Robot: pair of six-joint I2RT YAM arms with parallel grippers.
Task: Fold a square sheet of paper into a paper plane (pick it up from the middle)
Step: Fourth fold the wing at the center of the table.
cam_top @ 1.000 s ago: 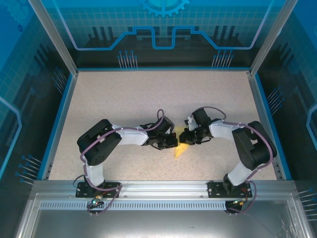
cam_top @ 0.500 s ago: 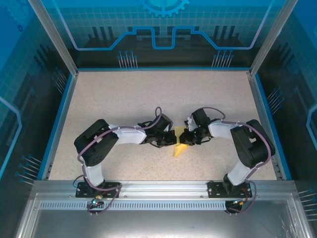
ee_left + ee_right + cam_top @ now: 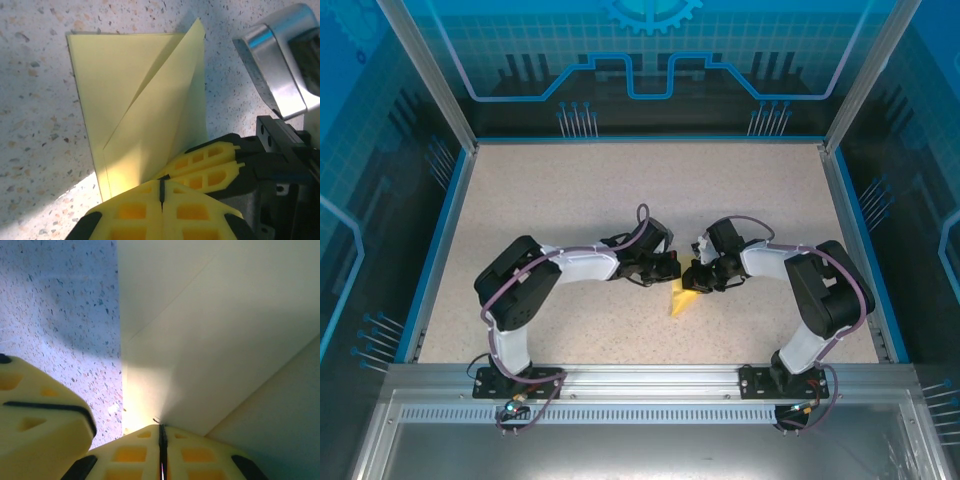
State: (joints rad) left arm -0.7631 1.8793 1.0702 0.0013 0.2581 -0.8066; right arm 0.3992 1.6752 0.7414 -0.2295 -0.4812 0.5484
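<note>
On the speckled desk, the square sheet of paper lies between the arms, already folded into a narrow wedge with diagonal flaps. I'd judge it about halfway done, with the wing folds left. The left end effector and right end effector are both closed, only the right one's tips resting on its far end.

Vs 1 s ago: L gripper sits further from its base, closer to R gripper. L elbow is swung outward. Less of folded yellow paper shows, far part covered.
</note>
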